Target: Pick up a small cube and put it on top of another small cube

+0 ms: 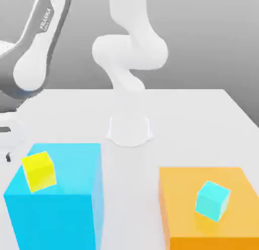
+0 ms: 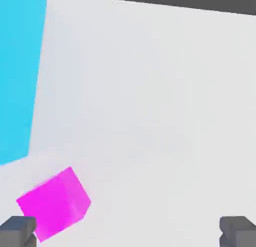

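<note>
A small magenta cube (image 2: 54, 203) lies on the white table in the hand view, close to one of my fingertips (image 2: 19, 231) and off to the side of the gap. My gripper (image 2: 128, 233) is open, its two fingertips far apart with nothing between them. In the exterior view a small yellow cube (image 1: 39, 171) sits on a large blue block (image 1: 55, 198), and a small cyan cube (image 1: 212, 200) sits on a large orange block (image 1: 202, 228). The arm (image 1: 35, 56) reaches toward the exterior view's left.
The robot's white base (image 1: 129, 130) stands at the middle of the white table (image 1: 202, 122). The large blue block's side (image 2: 17, 76) rises near the magenta cube in the hand view. The table's far edge (image 2: 150, 6) shows against a dark background.
</note>
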